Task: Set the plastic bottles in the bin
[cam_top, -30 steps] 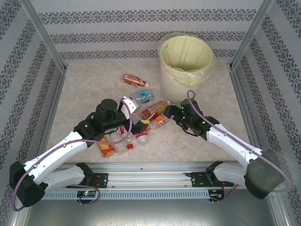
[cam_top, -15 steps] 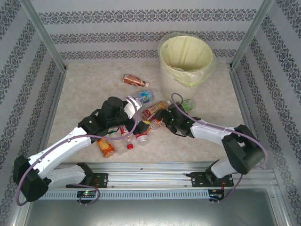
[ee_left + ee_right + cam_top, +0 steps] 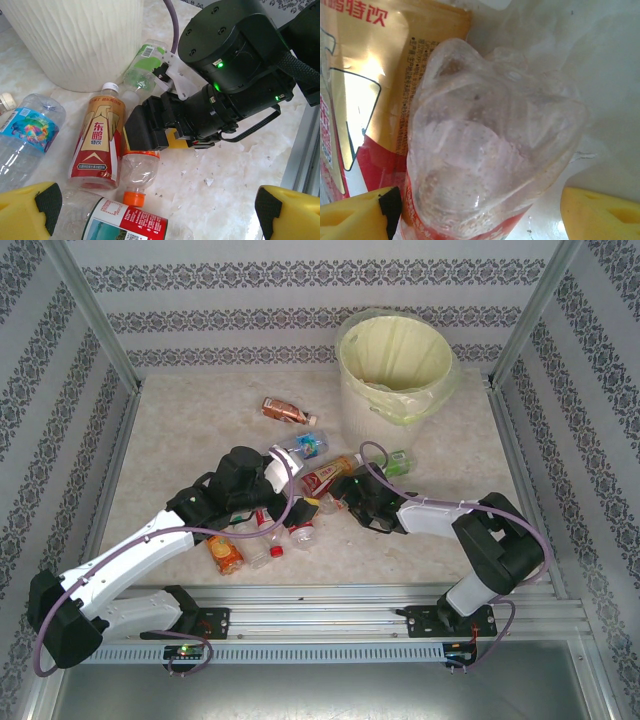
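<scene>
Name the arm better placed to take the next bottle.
Right. The right pincer straddles the clear orange-capped bottle, jaws open on either side, and it is closer to the bin. The left pincer hovers open above the other bottles, around nothing.

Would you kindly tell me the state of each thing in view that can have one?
left gripper, open.
right gripper, open, straddling the orange-capped bottle.
orange-capped bottle, lying flat, capped.
gold-label bottle, lying flat, capped.
brown-label bottle, lying alone.
bin, upright, bag-lined.
</scene>
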